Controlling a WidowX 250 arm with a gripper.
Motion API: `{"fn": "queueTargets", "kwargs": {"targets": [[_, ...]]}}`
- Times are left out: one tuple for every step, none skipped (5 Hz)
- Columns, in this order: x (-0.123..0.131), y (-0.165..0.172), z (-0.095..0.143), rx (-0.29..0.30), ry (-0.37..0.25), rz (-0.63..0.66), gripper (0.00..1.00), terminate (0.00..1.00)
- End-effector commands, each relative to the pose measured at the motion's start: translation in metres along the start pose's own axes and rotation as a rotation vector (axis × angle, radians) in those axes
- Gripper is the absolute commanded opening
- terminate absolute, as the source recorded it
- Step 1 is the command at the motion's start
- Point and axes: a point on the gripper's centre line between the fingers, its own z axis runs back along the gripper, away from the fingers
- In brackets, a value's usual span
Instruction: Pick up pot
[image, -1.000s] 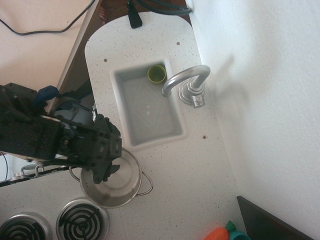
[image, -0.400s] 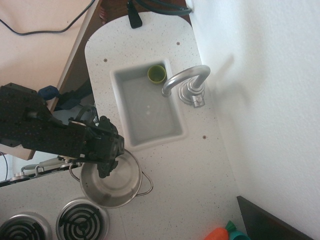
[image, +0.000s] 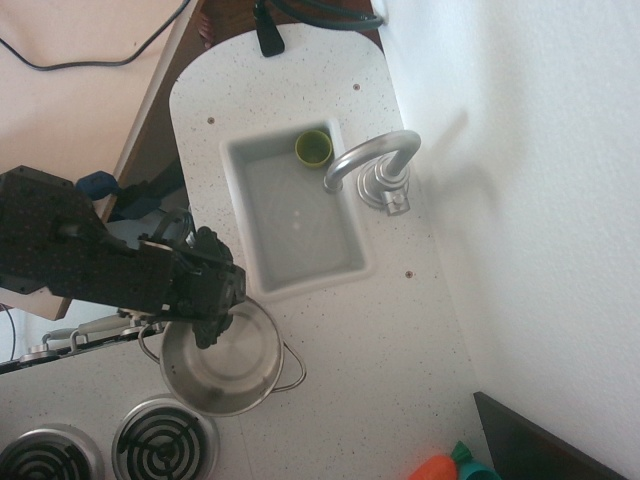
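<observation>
- Overhead view of a speckled white bench carrying a recessed sink, a curved faucet and two coil burners at the lower left.
- The pot stands upright on the bench, just below the sink's near corner and just above the right-hand burner; its interior looks empty.
- One wire loop handle projects toward the right; the opposite handle shows only partly at the left rim, under the arm. The line through the two handles therefore runs roughly left to right across the view.
- The pincer hangs over the pot's upper-left rim, its dark fingers pointing down toward the wall of the pot. The pot's centre lies down and to the right of it.
- Pincer state: its opening cannot be made out against the dark arm body, nor whether it has closed on the rim.
- Judgement: a rim grasp looks intended, one finger inside and one outside.
- A small green cup sits in the sink's far corner, well apart from the pot.
</observation>
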Motion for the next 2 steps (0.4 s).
{"fn": "queueTargets", "kwargs": {"targets": [[-0.0087,0.0171,-0.036,0.035,0.079,-0.007,1.0,0.0],[-0.0092,0.0171,-0.0429,0.013,0.08,-0.022,1.0,0.0]]}}
